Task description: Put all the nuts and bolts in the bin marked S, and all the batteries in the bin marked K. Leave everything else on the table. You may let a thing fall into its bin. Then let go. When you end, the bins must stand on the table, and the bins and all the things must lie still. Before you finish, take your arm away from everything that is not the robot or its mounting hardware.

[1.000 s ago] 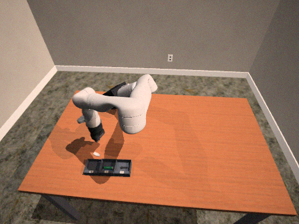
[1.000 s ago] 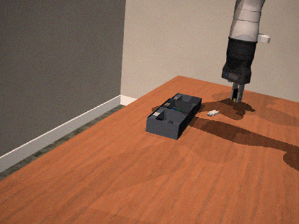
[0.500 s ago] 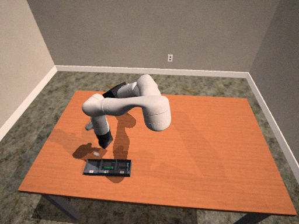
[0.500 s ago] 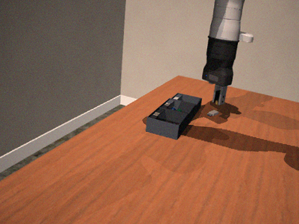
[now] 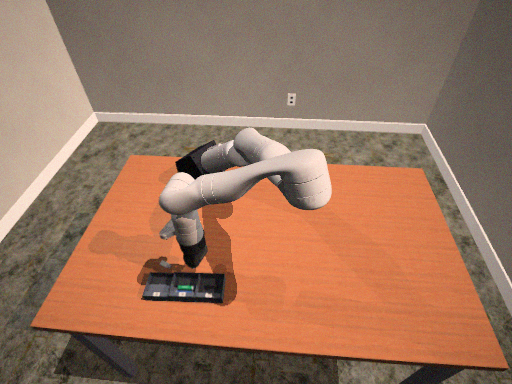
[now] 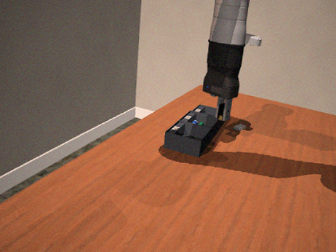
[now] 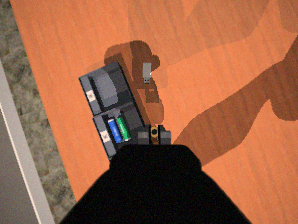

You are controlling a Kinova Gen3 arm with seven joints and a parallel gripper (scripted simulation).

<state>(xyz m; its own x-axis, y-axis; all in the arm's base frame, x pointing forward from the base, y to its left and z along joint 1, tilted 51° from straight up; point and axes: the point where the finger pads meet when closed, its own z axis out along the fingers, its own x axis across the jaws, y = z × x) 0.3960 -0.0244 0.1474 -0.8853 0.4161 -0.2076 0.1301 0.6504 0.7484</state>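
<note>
Arm bent low, tool (image 7: 155,134) downward, fingers holding nothing
</note>
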